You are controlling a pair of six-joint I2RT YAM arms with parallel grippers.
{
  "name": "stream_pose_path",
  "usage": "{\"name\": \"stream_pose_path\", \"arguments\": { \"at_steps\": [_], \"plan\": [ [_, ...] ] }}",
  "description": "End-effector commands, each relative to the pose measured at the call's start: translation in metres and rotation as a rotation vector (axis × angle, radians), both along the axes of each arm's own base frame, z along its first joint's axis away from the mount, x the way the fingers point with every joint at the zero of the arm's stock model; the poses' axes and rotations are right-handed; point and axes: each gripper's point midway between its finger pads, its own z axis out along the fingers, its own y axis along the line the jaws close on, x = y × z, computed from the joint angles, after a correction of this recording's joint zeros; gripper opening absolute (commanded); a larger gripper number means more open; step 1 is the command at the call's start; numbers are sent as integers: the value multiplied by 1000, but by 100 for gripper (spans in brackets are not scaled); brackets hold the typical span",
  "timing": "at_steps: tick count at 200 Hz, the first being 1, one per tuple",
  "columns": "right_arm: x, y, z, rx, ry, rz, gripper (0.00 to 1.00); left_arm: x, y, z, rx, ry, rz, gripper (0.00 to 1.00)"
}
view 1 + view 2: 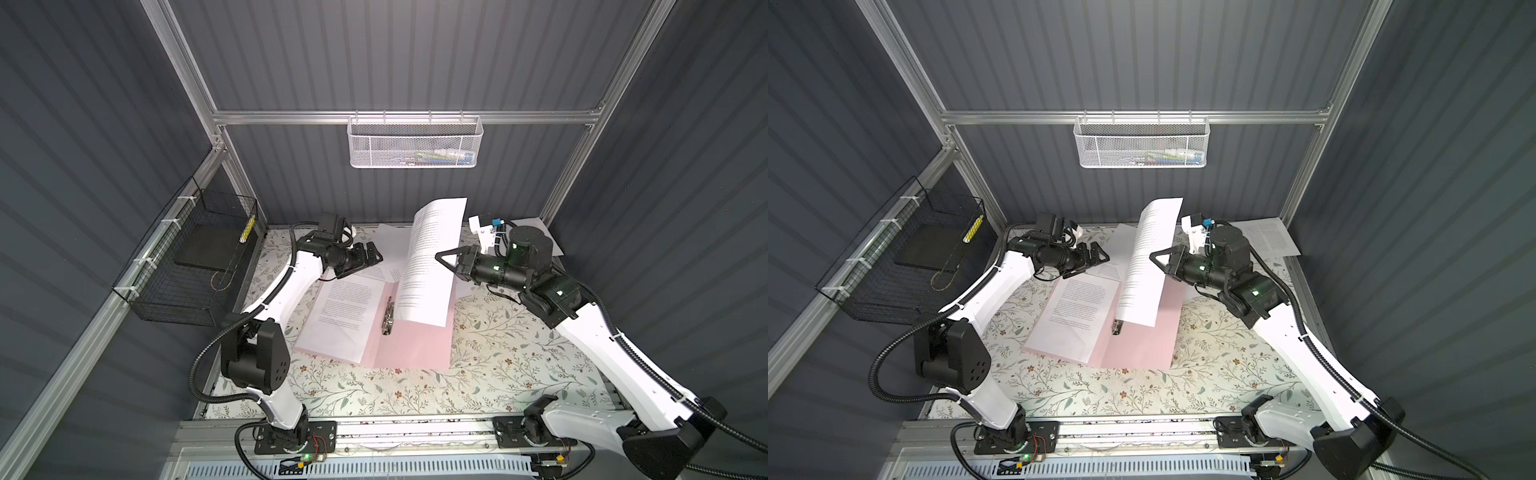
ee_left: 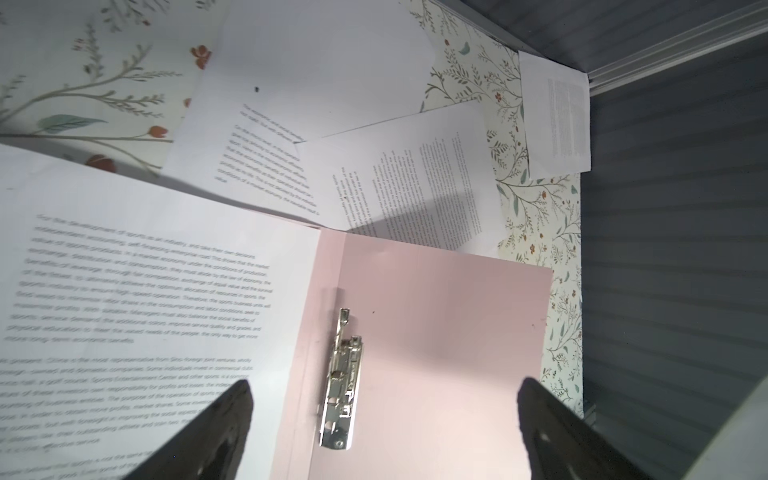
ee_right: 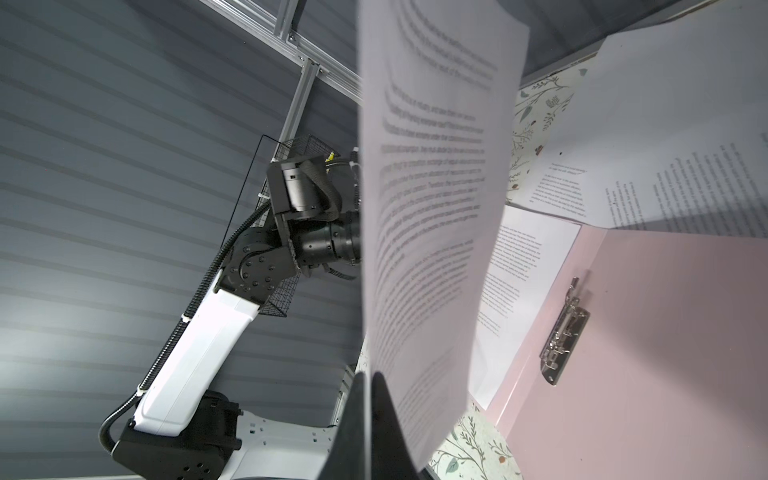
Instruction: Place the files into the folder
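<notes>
The pink folder (image 1: 415, 345) (image 1: 1142, 340) lies open on the floral table, its metal clip (image 1: 388, 313) (image 2: 343, 382) (image 3: 565, 332) along the spine. One file (image 1: 345, 311) rests on its left flap. My right gripper (image 1: 439, 256) (image 1: 1153, 255) (image 3: 368, 376) is shut on the edge of another file (image 1: 432, 257) (image 1: 1148, 257) (image 3: 428, 187), which hangs curved and nearly upright over the folder's right flap. My left gripper (image 1: 370, 255) (image 1: 1096, 255) (image 2: 382, 399) hovers open and empty above the folder's far left. More files (image 1: 386, 245) (image 2: 415, 183) lie behind the folder.
A lone sheet (image 1: 1266, 237) (image 2: 557, 112) lies in the far right corner, partly under the right arm. A black wire basket (image 1: 187, 266) holding a black slab (image 1: 208, 249) hangs on the left wall. A white mesh basket (image 1: 415, 143) hangs on the back rail.
</notes>
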Motion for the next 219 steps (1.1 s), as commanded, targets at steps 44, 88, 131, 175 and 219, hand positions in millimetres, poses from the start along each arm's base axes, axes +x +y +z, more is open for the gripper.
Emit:
{"name": "stream_pose_path", "arguments": {
  "at_steps": [44,88,131,175,219],
  "plan": [
    [14,0,-169,-242,277,-21,0,-16,26,-15,17,48,18,100],
    [2,-28,-227,-471,363,-94,0,-23,29,-28,17,78,14,100],
    [-15,-36,-255,-552,424,-85,0,-18,25,-28,2,81,4,100],
    [-19,-37,-258,-599,430,-75,0,-17,23,-32,-3,92,-2,100],
    [-19,-40,-248,-655,393,-37,0,-16,21,-32,-13,92,-9,100]
  ]
}}
